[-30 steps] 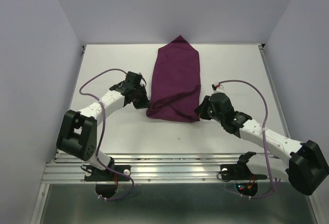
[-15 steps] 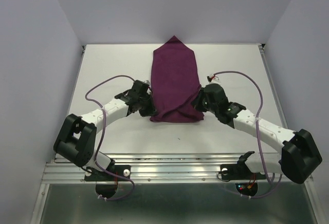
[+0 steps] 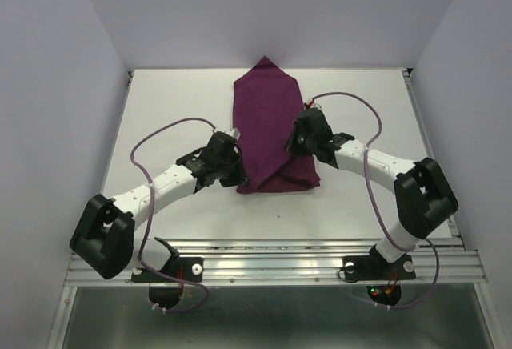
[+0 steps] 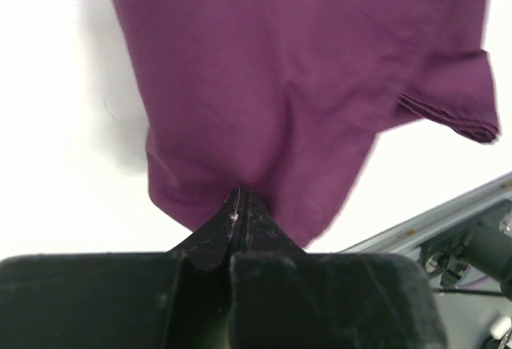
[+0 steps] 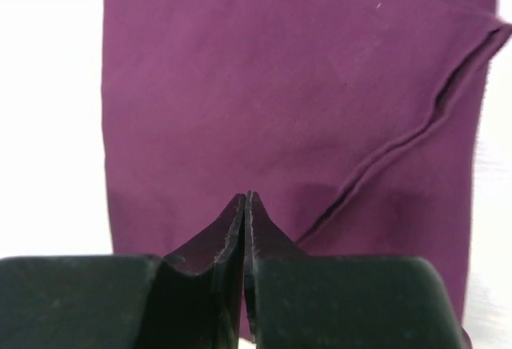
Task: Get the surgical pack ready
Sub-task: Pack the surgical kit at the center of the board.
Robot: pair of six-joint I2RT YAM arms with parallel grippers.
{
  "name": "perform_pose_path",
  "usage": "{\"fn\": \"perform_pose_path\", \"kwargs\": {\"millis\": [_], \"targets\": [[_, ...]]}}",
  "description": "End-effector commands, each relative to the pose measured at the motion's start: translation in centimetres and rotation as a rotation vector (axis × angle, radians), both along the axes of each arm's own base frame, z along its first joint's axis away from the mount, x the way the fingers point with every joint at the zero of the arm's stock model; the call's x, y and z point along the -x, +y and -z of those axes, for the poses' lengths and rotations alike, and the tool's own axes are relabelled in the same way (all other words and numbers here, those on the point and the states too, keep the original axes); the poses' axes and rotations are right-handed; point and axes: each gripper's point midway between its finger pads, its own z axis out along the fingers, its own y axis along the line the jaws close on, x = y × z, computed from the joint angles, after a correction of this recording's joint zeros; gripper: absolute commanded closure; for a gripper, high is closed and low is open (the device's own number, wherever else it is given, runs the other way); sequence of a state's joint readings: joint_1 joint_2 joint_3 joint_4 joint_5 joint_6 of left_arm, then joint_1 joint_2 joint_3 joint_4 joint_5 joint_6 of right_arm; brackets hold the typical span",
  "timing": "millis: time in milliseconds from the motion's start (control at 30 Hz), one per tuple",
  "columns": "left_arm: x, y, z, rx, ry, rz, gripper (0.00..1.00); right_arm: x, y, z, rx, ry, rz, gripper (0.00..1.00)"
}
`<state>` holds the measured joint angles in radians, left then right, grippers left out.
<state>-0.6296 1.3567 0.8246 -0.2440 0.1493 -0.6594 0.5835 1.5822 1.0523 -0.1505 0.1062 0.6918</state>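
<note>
The surgical pack shows as a dark purple cloth (image 3: 268, 121), folded into a long strip with a pointed far end, lying on the white table (image 3: 160, 109). My left gripper (image 3: 238, 175) is at the strip's near left corner and is shut on the cloth (image 4: 304, 85), which bunches at its tips (image 4: 240, 194). My right gripper (image 3: 298, 142) sits on the strip's right side with its jaws shut. Its tips (image 5: 246, 195) hover over flat cloth (image 5: 264, 77) beside a diagonal fold edge (image 5: 400, 145). No cloth shows between them.
Grey walls enclose the table on three sides. A metal rail (image 3: 272, 257) runs along the near edge, where both arm bases stand. Purple cables (image 3: 160, 137) loop off both arms above the tabletop.
Only the right gripper moved toward the far side. The right one went from the cloth's near right corner up along its right edge. The left one shifted right to the near left corner.
</note>
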Motion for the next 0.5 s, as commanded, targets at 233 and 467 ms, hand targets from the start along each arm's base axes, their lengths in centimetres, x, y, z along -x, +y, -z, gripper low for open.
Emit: {"fn": "perform_pose_path", "kwargs": {"millis": [233,467], "targets": [[2.3,-0.4,0.4,0.032,-0.016,0.095,1.00,-1.3,0.2,5.6,0.077,0.110,-0.008,0.96],[3.5,-0.7,4.0,-0.007,0.070,0.126,1.00,-2.8,-2.1,1.7,0.068,0.015,0.056,0.95]]}}
